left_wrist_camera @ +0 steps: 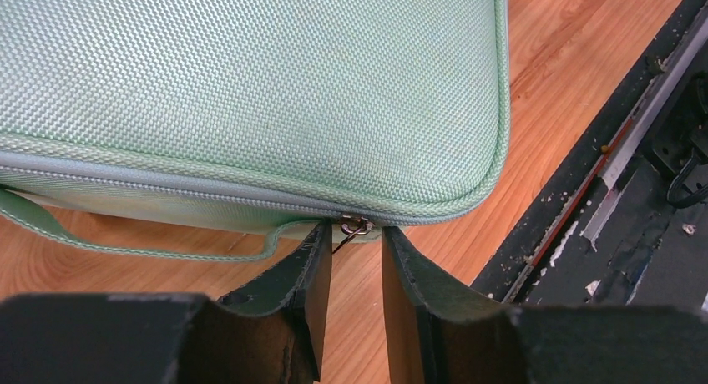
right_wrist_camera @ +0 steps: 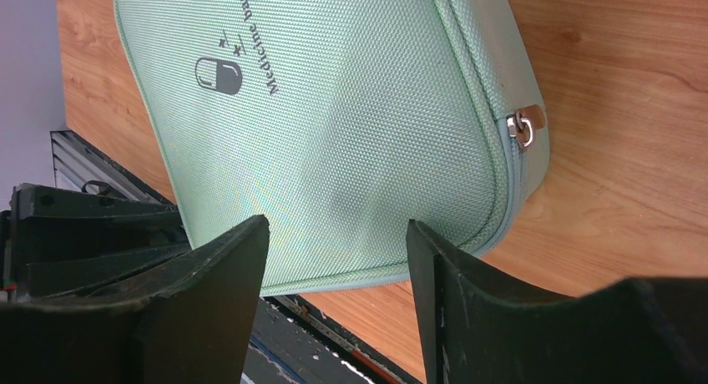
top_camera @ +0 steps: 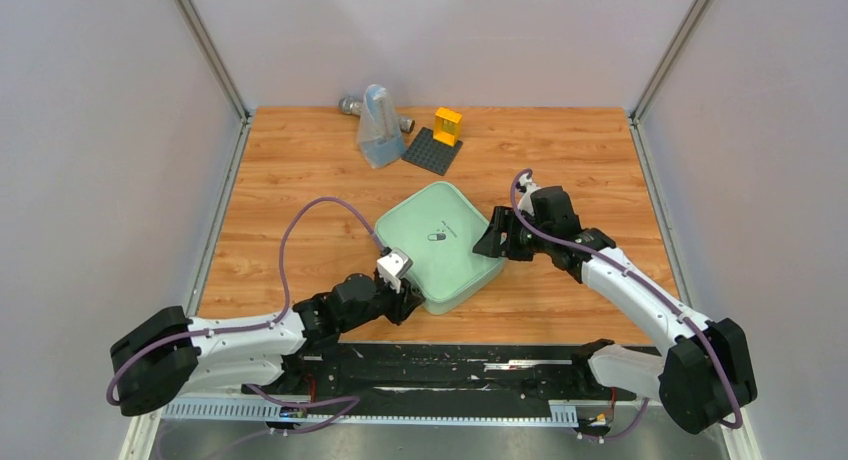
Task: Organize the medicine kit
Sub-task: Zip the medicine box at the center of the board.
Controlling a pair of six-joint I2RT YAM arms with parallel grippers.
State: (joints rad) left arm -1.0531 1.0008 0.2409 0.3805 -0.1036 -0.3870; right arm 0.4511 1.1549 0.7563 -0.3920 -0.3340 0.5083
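Medicine kit (top_camera: 440, 255): you find it in the middle of the wooden table (top_camera: 560, 170), lying flat and turned corner-on to the arms, with its lid down and the dark pill logo (right_wrist_camera: 219, 75) facing up.
Left gripper (left_wrist_camera: 355, 242): you have it low at the kit's near edge. Its fingers are parted by a narrow gap.
Zipper pull (left_wrist_camera: 355, 227): this small metal ring sits on the zip line right at your left fingertips, in line with the gap; neither finger is pinching it.
Strap (left_wrist_camera: 125, 249): you see a thin green loop standing out from the kit's near side.
Right gripper (right_wrist_camera: 334, 259): you have it at the kit's right corner, fingers spread wide over the lid and holding nothing. You cannot tell whether they touch the fabric.
Second pull (right_wrist_camera: 524, 127): it is on the kit's side wall, well apart from your right fingers.
Far edge: a bluish pouch (top_camera: 378, 128), a dark studded baseplate (top_camera: 430, 152) and a yellow block (top_camera: 447, 125) stand together there.
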